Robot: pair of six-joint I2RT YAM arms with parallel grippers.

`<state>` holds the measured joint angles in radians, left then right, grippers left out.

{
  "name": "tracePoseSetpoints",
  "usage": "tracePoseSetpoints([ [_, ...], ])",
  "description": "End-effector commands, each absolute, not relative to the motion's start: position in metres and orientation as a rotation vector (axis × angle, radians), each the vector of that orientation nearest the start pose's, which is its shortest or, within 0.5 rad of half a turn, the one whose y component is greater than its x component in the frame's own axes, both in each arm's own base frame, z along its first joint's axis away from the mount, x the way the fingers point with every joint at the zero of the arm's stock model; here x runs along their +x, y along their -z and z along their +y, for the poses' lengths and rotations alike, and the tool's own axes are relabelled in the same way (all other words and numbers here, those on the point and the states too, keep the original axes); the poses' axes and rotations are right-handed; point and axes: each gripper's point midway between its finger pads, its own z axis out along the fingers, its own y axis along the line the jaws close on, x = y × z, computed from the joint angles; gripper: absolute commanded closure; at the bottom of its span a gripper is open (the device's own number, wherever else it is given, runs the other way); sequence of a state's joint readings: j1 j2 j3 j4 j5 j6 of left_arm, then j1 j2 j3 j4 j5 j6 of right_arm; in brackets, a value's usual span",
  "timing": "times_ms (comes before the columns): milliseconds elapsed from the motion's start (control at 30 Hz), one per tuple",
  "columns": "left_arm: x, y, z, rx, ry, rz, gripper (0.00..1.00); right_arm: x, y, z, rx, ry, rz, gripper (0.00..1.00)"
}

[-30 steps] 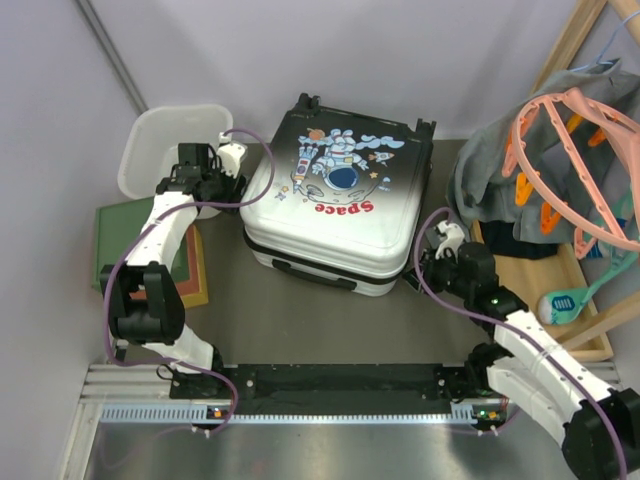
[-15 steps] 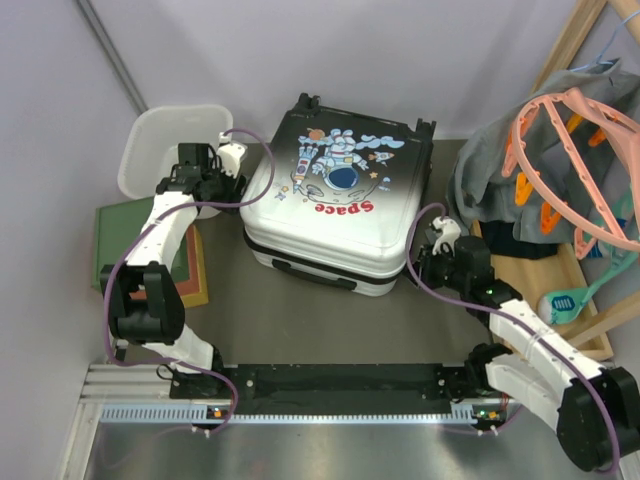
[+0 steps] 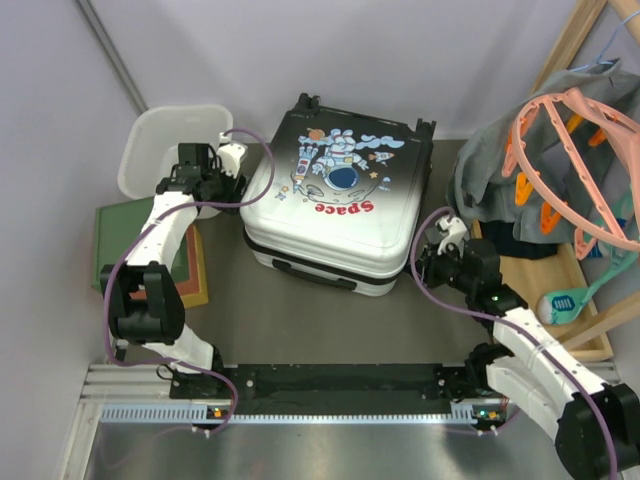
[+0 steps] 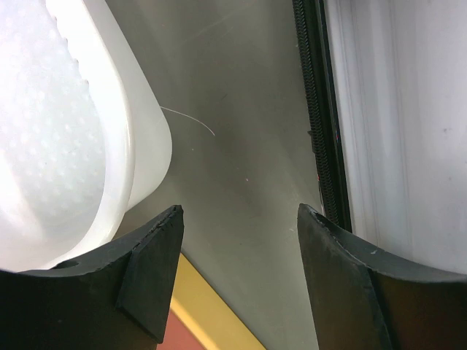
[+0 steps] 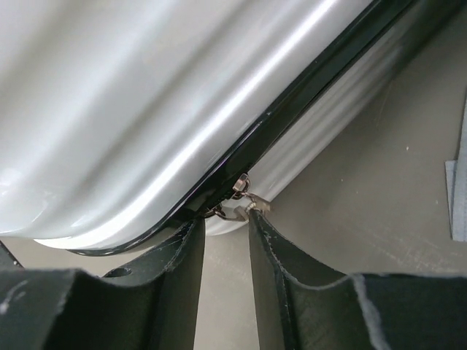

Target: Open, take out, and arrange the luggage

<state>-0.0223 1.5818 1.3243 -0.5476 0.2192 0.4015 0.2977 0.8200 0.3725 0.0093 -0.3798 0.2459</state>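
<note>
Right hand (image 5: pixel 225 219) sits low at the near right corner of the suitcase (image 3: pixel 340 200), its jaws only a narrow slot apart. The two metal zip pulls (image 5: pixel 238 200) lie right at its tips; nothing is clearly pinched between them. Left hand (image 4: pixel 241 215) hangs wide and empty over the bare strip between the white basket (image 3: pixel 165 140) and the left side of the suitcase, touching neither.

By my reading the task has barely begun. The suitcase lies flat and shut in the middle of the worktop (image 3: pixel 300 320) toward its far edge, printed side up, with the black zip line closed along every side in view. Unzipping, lifting the lid, taking out and arranging whatever is inside are all left to do; what it holds cannot be seen.

The worktop is a dull grey-brown sheet. The basket stands at its far left corner, green-topped boxes (image 3: pixel 125 235) along the left edge, and grey cloth (image 3: pixel 490 170) and pink hangers (image 3: pixel 570 150) crowd the right edge. Pale lilac walls close in on the far and left sides.
</note>
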Motion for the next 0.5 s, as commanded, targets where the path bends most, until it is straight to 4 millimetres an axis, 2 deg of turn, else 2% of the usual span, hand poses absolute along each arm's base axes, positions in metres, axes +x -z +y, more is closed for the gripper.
tracePoseSetpoints([
  [0, 0.406, -0.164, -0.069, 0.677, 0.243, 2.276, 0.31, 0.269, -0.154, 0.16, -0.354, -0.715, 1.84, 0.68],
  [133, 0.406, -0.166, -0.068, 0.678, 0.238, 2.271, 0.31, 0.27, -0.161, 0.166, -0.401, -0.758, 1.782, 0.67],
  [267, 0.407, -0.169, -0.068, 0.68, 0.232, 2.27, 0.31, 0.271, -0.152, 0.174, -0.431, -0.823, 1.795, 0.68],
  [467, 0.407, -0.169, -0.067, 0.689, 0.224, 2.274, 0.31, 0.272, -0.162, 0.187, -0.483, -0.9, 1.719, 0.69],
])
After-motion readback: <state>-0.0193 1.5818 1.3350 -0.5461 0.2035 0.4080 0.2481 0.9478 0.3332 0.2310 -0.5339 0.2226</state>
